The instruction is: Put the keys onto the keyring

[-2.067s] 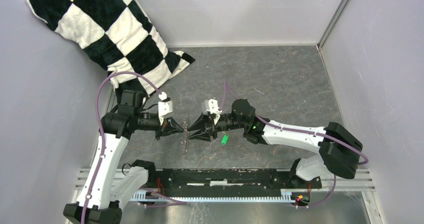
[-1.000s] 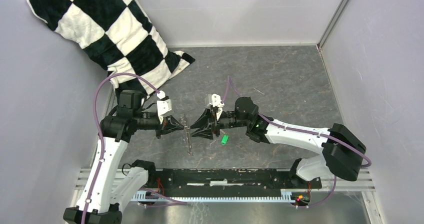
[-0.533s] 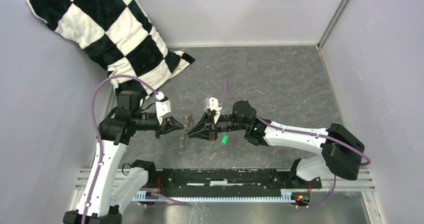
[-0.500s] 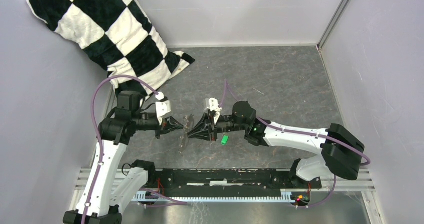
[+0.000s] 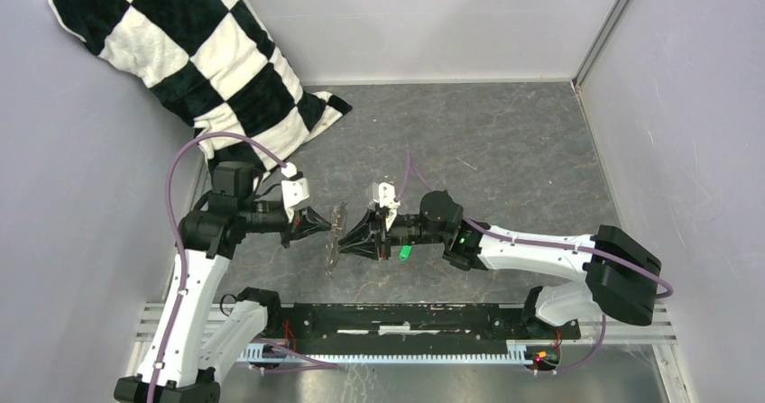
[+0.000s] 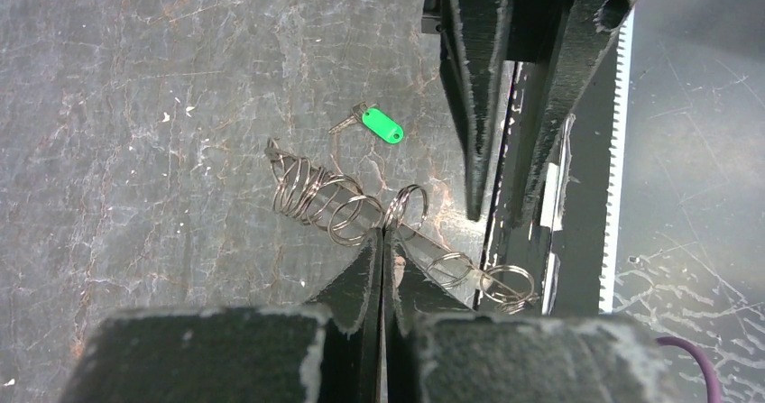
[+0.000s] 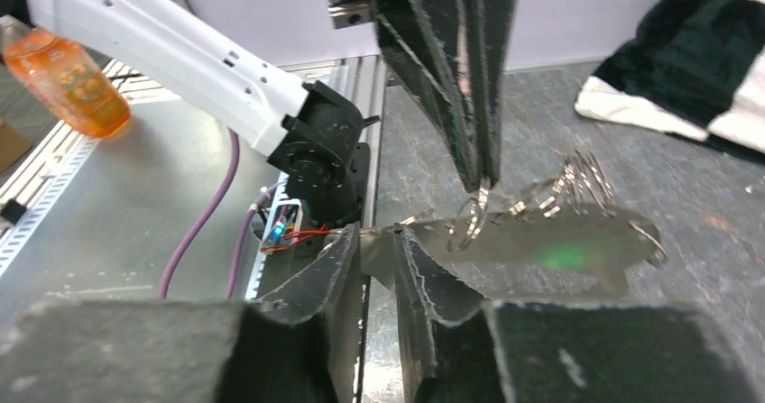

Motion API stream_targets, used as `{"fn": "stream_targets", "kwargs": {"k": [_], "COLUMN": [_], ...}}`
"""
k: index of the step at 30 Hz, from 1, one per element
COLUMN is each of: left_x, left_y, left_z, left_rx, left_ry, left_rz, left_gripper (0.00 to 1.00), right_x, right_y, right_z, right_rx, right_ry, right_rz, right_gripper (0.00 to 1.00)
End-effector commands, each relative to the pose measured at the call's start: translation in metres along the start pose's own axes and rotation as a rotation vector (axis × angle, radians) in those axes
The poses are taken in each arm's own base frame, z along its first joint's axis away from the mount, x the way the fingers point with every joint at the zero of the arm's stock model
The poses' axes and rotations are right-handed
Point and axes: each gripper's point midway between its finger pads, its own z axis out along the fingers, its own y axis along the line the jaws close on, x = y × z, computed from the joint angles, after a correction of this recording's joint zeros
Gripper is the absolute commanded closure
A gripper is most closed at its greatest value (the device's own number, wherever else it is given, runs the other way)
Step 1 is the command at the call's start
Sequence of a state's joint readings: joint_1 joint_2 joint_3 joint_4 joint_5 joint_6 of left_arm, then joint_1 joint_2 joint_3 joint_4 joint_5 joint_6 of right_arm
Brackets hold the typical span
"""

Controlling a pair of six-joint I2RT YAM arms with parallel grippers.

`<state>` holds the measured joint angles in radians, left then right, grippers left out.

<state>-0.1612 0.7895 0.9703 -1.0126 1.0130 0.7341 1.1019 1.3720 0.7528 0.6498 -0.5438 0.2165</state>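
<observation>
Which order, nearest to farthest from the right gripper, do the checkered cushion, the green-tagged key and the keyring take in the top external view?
1. The keyring: right at the fingertips of the right gripper.
2. The green-tagged key: lying a little behind those fingertips, on the gripper's near side.
3. The checkered cushion: far away, in the far-left corner, leaning on the wall.

One green-tagged key [image 6: 379, 125], one keyring [image 6: 307, 191], one chequered cushion [image 5: 180, 51], one orange bottle [image 7: 68, 78], two pincers: left pincer [image 6: 382, 232], right pincer [image 7: 379, 236]

1 overhead camera looks down; 2 close wrist cameras face each other, sharing the keyring [image 6: 307, 191].
</observation>
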Motion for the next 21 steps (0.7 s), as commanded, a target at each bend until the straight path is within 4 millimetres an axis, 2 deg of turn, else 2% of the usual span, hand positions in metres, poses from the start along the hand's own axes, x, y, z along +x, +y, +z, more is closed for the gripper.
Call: {"fn": "stream_targets", "kwargs": {"k": [1,2,4,10,14,16,21], "left_x": [-0.014,-0.015,-0.015,-0.017,-0.02,-0.021,-0.021], "left_y": [0.003,0.003,0.002,0.001,0.0,-0.001,-0.001], "left_z": [-0.003,-0.003,-0.004,-0.005,-0.006,-0.006,-0.006], "left_rx": [-0.023,-0.026,-0.034,-0.03,-0.028,-0.028,-0.027], "left_ry": [-0.035,-0.037,-0.036,-0.042,-0.049,-0.051,-0.053], "left_rz": [0.009,0.011,0.013,0.013,0.014,0.014,0.012], "left_gripper": [0.98,0.98,0.98,0.98,0.98,0.98,0.98], "right_x": [-0.012,-0.011,-0.014,-0.007,0.003,0.003,-0.008], "right_y": [-0.019,-0.019,-0.013,0.003,-0.01,-0.017,-0.029], "right_z": [0.001,-0.001,-0.007,-0.016,-0.015,-0.012,-0.005], "right_rx": [0.114,0.122,0.11,0.043,0.097,0.131,0.181], "right_ry": [-0.026,-0.023,-0.037,-0.019,0.019,0.012,-0.038], "right_rz": [-0.025,-0.026,-0.038,-0.055,-0.051,-0.043,-0.028], "right_gripper": [0.66,0.58,0.53,0.51,0.48,0.44,0.43]}}
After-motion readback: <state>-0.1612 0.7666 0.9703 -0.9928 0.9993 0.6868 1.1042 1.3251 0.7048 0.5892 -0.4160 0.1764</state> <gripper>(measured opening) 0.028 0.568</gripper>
